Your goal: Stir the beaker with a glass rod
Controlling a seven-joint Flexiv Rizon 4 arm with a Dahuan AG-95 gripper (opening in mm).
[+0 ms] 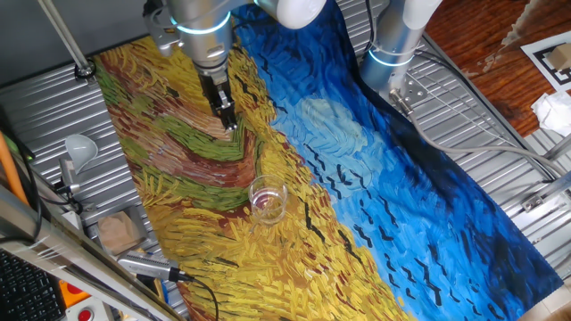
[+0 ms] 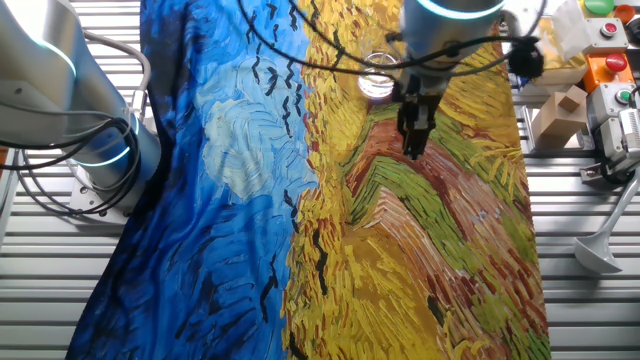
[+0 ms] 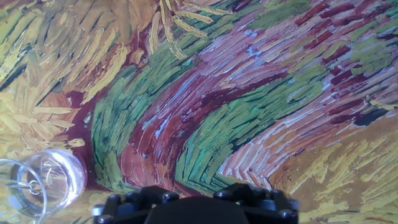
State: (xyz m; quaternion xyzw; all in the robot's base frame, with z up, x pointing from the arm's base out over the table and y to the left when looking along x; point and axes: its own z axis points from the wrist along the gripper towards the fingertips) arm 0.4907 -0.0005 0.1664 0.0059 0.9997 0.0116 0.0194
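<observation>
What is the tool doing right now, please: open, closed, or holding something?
Tool: fingers look together, nothing visibly held, though a thin clear rod could not be ruled out; beaker stands apart.

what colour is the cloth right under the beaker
Yellow with dark brown brushstrokes; the beaker itself is clear glass. The painted cloth there shows best in one fixed view.

My arm (image 1: pixel 201 22) is silver-grey metal with white rounded joint covers and a glowing cyan ring near the wrist. Black cables (image 2: pixel 330 55) loop around it. The gripper (image 1: pixel 225 111) is skinny, black and boxy, and a row of small dark screws shows along its edge in the hand view.
</observation>
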